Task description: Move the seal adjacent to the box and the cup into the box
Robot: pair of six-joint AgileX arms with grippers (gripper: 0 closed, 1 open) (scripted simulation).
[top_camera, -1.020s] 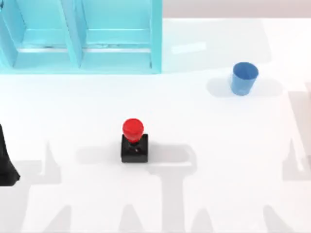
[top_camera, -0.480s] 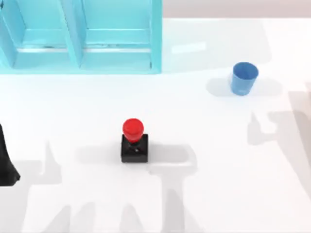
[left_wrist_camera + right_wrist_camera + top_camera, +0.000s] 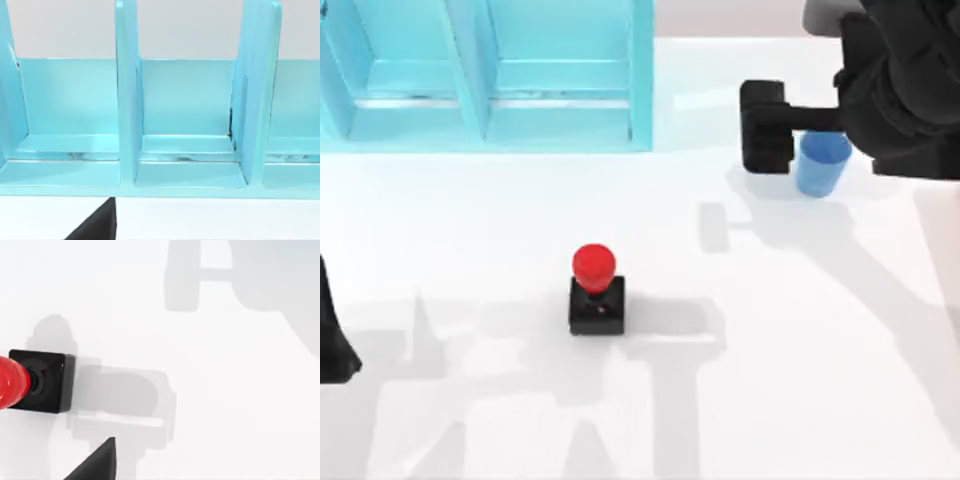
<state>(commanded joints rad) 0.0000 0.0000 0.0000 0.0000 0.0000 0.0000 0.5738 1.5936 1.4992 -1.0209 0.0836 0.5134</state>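
At the bench's far right, the cup (image 3: 819, 167) is partly covered by the right arm (image 3: 900, 80); whether its jaws are open cannot be told. Mid-bench, well apart from the box (image 3: 490, 75), the seal (image 3: 595, 292) is seen

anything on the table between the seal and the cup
Nothing: in the top view the stretch of table between the seal and the cup is bare, crossed only by arm shadows.
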